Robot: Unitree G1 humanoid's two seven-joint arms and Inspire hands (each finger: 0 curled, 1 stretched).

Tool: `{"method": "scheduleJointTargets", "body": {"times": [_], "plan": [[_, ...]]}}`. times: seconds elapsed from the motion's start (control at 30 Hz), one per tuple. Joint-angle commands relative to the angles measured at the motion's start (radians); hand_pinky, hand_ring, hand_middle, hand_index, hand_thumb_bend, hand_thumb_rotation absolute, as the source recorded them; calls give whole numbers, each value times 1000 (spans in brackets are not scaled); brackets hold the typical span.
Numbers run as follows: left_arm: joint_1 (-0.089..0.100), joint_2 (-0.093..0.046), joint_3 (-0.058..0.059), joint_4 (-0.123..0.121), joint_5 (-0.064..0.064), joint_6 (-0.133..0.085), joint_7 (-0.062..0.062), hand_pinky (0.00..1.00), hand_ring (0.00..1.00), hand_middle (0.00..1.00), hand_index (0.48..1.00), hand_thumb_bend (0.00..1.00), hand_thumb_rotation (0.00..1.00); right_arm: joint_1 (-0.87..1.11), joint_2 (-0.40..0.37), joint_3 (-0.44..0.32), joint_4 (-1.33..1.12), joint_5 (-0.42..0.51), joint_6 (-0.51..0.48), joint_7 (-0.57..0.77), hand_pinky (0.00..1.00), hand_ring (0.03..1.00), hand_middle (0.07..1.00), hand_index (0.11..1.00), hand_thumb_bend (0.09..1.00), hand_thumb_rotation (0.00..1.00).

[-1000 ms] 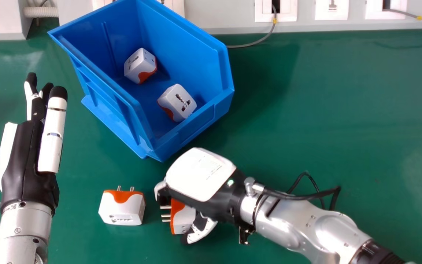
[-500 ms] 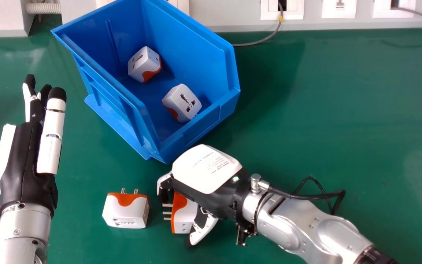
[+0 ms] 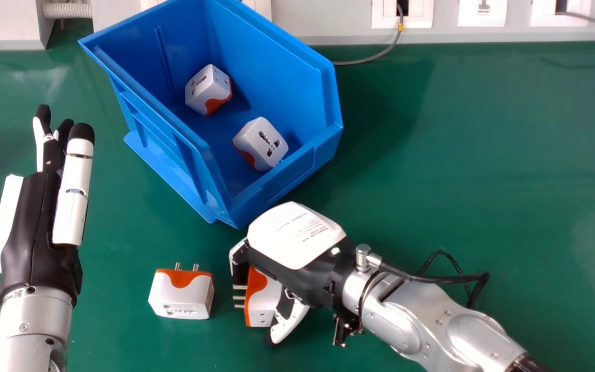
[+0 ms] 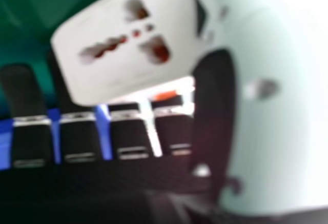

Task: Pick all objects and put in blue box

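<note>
Adapter is held in curled right hand, pins pointed left. Box is situated forward and left of hand, near corner close by; lift, then forward-left carry judged required.

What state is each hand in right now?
Left hand: open, holding nothing.
Right hand: fingers and thumb closed round a white-and-orange plug adapter.
</note>
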Motion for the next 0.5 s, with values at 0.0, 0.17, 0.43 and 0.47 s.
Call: {"method": "scheduleJointTargets", "body": {"times": [0.0,0.17,0.43,0.47], "plan": [[-11,9,0,-12,8,-14,-1,1000,1000,1000,1000,356,1000,57,-58,-9,-10,-3,36,77,398,470,491,500,510,6],[-17,10,0,-3,8,-15,-4,1000,1000,1000,1000,353,1000,101,-100,-73,-157,17,49,120,274,336,441,497,510,3],[-36,13,0,21,7,-18,-7,1000,1000,1000,1000,352,1000,164,-171,-197,-412,71,90,257,262,324,432,512,509,1],[-38,13,1,24,6,-19,-7,1000,1000,1000,1000,352,1000,171,-177,-210,-435,75,91,266,262,324,432,512,509,1]]}}
